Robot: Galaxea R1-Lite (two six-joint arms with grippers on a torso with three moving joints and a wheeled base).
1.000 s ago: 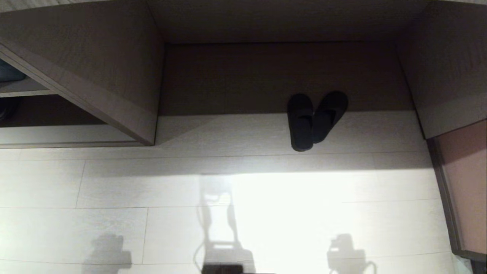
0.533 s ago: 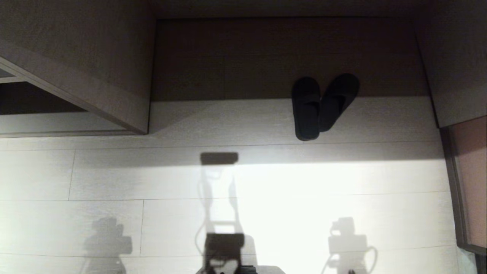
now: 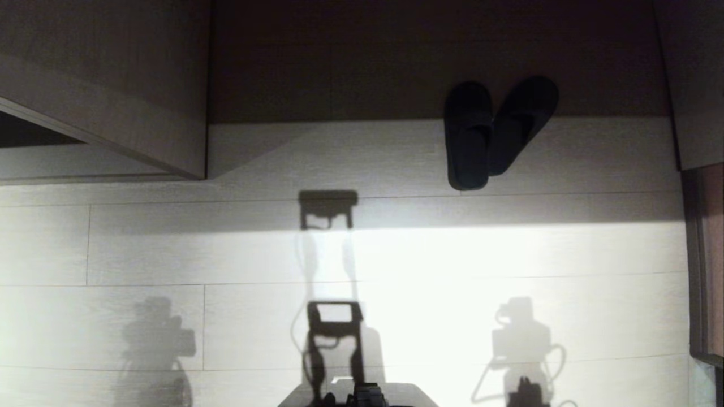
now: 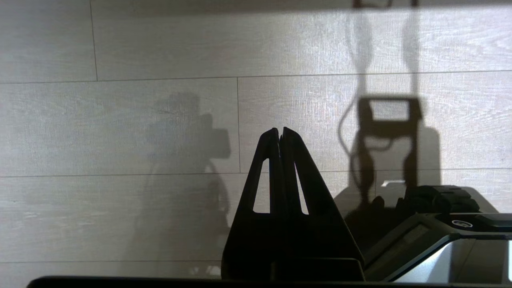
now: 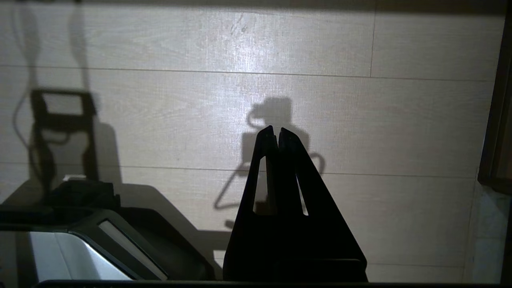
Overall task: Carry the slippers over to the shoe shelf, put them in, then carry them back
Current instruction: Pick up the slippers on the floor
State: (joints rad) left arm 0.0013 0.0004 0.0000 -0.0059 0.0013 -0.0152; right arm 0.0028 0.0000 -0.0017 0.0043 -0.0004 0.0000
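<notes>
The slippers (image 3: 472, 138), a dark pair, lie on the pale floor at the mouth of a shadowed alcove, right of centre in the head view. Their toes point into the alcove and their heels overlap in a V. Of the shoe shelf (image 3: 34, 134) only a dark corner of its opening and its slanted side panel (image 3: 107, 121) show, at the far left. My left gripper (image 4: 279, 130) is shut and empty, hanging over bare floor. My right gripper (image 5: 276, 130) is shut and empty too, over bare floor. Both are well short of the slippers.
Pale plank floor (image 3: 226, 328) lies between me and the furniture, crossed by my own shadows. A brown panel (image 3: 704, 254) stands at the right edge. My base (image 4: 440, 224) shows beside each gripper in the wrist views.
The head camera has tipped downward, so the whole scene has slid up the picture and more near floor shows. The slippers have not moved on the floor.
</notes>
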